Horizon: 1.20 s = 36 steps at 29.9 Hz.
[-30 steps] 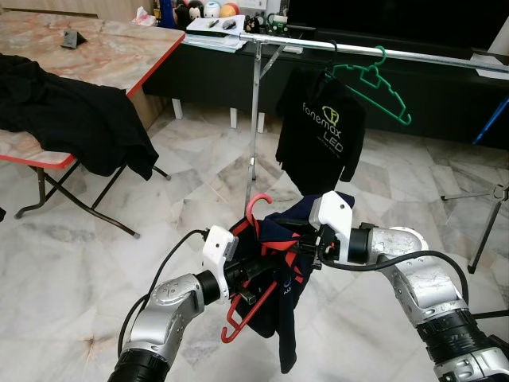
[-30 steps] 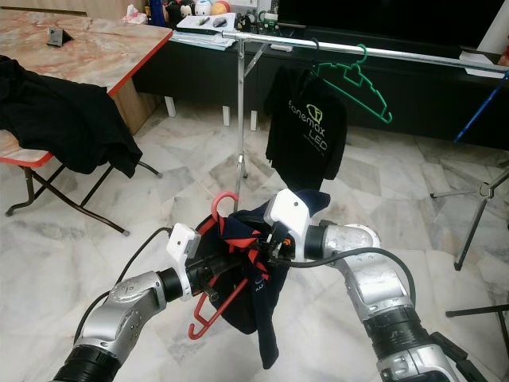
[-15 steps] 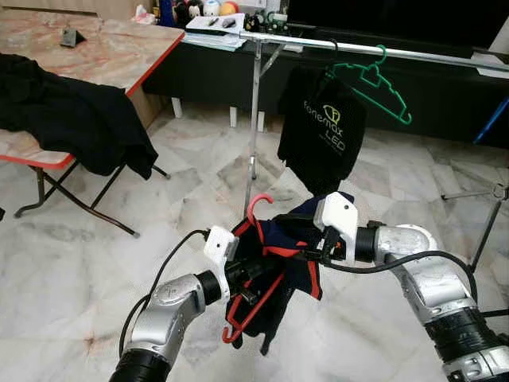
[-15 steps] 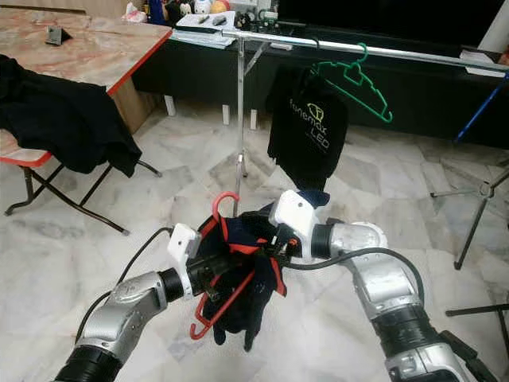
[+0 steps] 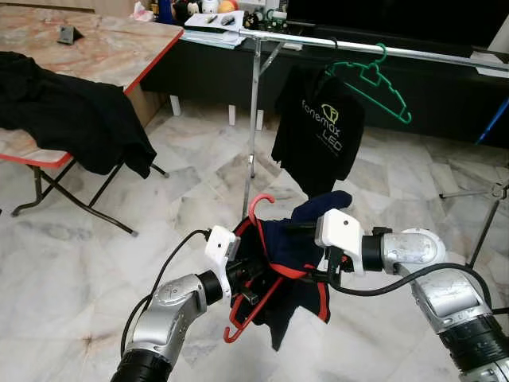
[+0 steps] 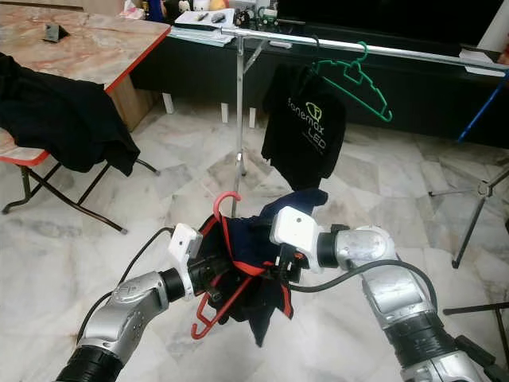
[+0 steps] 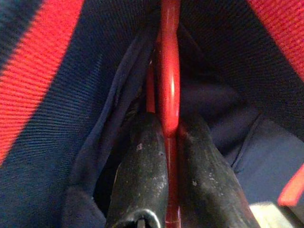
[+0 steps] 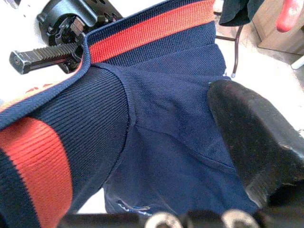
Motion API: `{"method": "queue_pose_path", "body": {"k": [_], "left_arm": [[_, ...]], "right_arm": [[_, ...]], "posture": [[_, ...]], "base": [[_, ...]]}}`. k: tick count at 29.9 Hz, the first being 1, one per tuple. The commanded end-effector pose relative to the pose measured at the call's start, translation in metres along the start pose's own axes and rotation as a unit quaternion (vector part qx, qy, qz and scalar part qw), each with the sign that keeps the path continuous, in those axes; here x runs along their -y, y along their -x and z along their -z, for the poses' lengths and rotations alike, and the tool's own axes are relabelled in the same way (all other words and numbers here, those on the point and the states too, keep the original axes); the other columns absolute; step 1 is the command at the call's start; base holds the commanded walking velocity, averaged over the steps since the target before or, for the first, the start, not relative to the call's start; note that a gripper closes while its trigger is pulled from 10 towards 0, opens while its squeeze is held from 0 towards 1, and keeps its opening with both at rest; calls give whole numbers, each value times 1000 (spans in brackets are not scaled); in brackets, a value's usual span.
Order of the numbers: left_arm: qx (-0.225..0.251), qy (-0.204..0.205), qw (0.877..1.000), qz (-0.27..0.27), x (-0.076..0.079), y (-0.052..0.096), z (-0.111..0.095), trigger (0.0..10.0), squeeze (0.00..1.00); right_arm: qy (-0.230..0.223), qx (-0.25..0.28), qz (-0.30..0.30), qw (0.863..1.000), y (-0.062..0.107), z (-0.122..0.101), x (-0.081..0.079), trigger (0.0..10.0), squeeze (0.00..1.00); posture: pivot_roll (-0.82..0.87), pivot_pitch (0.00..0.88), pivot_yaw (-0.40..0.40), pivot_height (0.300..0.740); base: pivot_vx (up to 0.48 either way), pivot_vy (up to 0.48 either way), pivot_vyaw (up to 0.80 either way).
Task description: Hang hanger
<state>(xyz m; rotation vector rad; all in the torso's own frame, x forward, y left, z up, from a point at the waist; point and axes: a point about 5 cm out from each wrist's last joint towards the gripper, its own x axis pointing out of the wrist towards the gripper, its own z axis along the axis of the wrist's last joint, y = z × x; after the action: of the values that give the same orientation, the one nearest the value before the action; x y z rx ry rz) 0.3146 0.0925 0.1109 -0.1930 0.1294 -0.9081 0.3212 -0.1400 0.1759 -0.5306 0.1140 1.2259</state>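
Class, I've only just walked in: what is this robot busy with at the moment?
It is getting a navy shirt with red trim onto a red hanger. The left gripper is clamped on the hanger's bar, while the right gripper works at the collar. The metal rail ahead already carries a black T-shirt and a green hanger.

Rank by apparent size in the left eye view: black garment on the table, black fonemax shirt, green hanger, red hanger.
1. Black garment on the table
2. Black fonemax shirt
3. Red hanger and green hanger: look alike; the red one is nearer and partly covered, so unranked.
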Motion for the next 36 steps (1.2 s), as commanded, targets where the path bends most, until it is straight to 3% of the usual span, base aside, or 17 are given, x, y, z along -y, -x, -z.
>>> {"method": "queue_pose_path", "body": {"k": [1,7,16,27,36], "left_arm": [[28,-10,1000,-3,-1,-1,-10,10000,0],[30,-8,1000,-4,-1,-1,-10,10000,0],[31,-6,999,-5,0,-2,-10,10000,0],[31,-3,1000,-2,2,-4,-8,10000,0],[33,-2,999,0,3,-5,-8,10000,0]], "right_arm": [[10,-13,-17,1000,1,2,-5,10000,894],[15,-16,19,1000,1,1,3,10000,914],[5,42,125,991,-3,-19,29,10000,933],[26,96,91,991,-13,-42,20,10000,976],[82,50,79,992,-17,-45,20,10000,996]], "posture": [[-29,166,-84,740],[-29,166,-86,740],[-27,164,-87,740],[-34,161,-91,740],[-35,161,-97,740]], "base": [[0,0,0],[0,0,0],[0,0,0],[0,0,0],[0,0,0]]}}
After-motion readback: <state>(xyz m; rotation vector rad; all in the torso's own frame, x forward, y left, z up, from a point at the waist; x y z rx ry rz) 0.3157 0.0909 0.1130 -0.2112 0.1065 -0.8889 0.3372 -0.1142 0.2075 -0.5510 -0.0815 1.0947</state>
